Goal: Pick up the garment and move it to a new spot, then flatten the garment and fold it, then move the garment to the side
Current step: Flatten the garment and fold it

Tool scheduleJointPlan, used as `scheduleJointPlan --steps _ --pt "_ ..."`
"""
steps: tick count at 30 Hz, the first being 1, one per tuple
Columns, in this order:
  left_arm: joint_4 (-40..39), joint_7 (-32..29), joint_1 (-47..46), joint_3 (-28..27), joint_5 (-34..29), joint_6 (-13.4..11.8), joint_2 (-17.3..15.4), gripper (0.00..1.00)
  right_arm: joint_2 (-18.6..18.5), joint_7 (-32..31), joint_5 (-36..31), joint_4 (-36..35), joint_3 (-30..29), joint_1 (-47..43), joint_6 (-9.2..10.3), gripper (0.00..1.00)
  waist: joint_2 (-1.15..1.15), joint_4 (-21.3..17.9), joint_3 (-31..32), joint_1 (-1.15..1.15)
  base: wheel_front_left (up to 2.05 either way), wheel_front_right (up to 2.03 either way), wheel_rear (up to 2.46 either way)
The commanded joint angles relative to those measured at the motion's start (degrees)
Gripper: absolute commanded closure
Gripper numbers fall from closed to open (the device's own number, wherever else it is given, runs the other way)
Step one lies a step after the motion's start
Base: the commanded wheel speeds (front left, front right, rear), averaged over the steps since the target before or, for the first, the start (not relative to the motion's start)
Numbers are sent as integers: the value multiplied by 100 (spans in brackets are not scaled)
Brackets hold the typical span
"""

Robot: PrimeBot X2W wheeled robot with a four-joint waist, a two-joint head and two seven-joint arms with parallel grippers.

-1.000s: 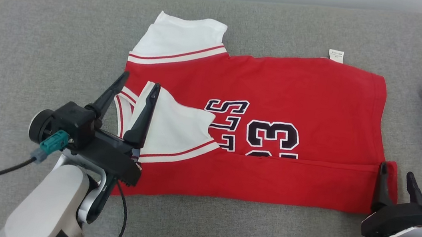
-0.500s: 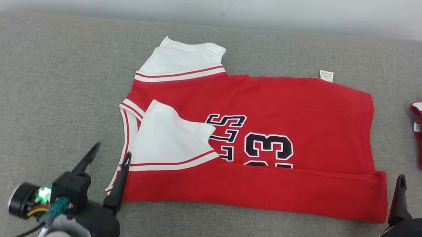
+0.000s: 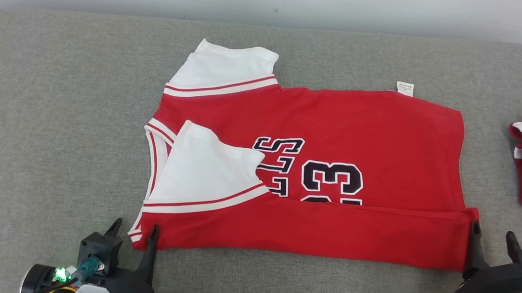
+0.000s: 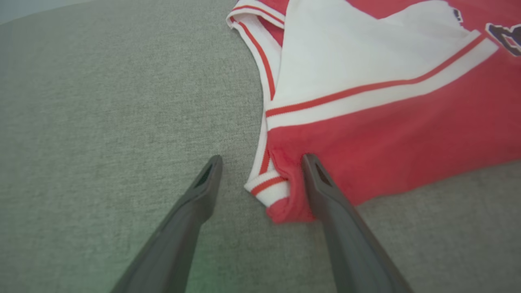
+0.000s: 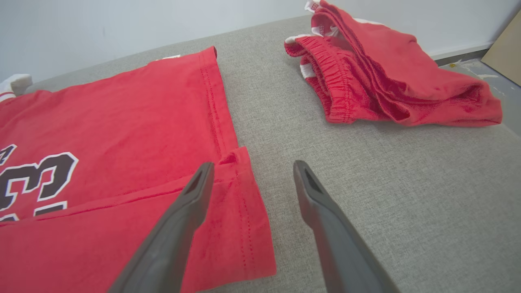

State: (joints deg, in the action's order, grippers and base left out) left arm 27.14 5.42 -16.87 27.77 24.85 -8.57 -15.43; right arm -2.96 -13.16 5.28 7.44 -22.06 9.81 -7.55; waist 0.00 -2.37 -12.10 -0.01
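Evidently folding is proceeding: the jersey (image 3: 372,130) is lying flat on the table (image 3: 45,115), near edge already turned over, with the left jaws and right jaws both standing open astride its near corners. Next, I judge, they are needing to pinch those corners and carry them across.

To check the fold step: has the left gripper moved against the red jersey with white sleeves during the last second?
Yes. The left gripper drew back toward the robot, from the white folded sleeve to the near corner of the red jersey.
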Motion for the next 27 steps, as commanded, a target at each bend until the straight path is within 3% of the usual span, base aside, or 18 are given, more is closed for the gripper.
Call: scheduleJointPlan --steps 1,4,5,6,22,23,24,25,27 --pt "51 -53 -27 7 54 -4 20 0 18 -17 -69 21 18 28 15 0 0 -23 -17 1 0 0 0" --pt "144 -224 -54 17 156 26 75 62 17 -87 -85 119 85 92 15 0 0 -57 -36 1 0 0 0" --pt "161 -263 -62 17 165 37 72 91 16 -112 -111 168 99 107 15 0 0 -71 -48 1 0 0 0" --pt "183 -313 -69 30 170 44 78 100 17 -159 -124 226 114 118 15 0 0 -79 -56 1 0 0 0" --pt "247 -472 111 -1 417 -18 46 100 29 -882 -242 1262 254 436 15 0 0 -22 -177 1 0 0 0" --pt "244 -519 140 4 445 -12 54 100 30 -910 -201 1297 276 463 15 8 0 -15 -174 1 0 0 0" --pt "235 -548 170 5 470 -1 58 100 31 -916 -172 1324 319 482 15 65 0 -9 -169 1 0 0 0" --pt "229 -566 201 -5 520 24 61 100 38 -958 -138 1345 381 483 14 100 0 -4 -159 1 0 0 0" --pt "195 -622 281 -15 590 75 68 100 44 -973 -72 1343 441 453 7 100 0 9 -123 1 0 0 0"
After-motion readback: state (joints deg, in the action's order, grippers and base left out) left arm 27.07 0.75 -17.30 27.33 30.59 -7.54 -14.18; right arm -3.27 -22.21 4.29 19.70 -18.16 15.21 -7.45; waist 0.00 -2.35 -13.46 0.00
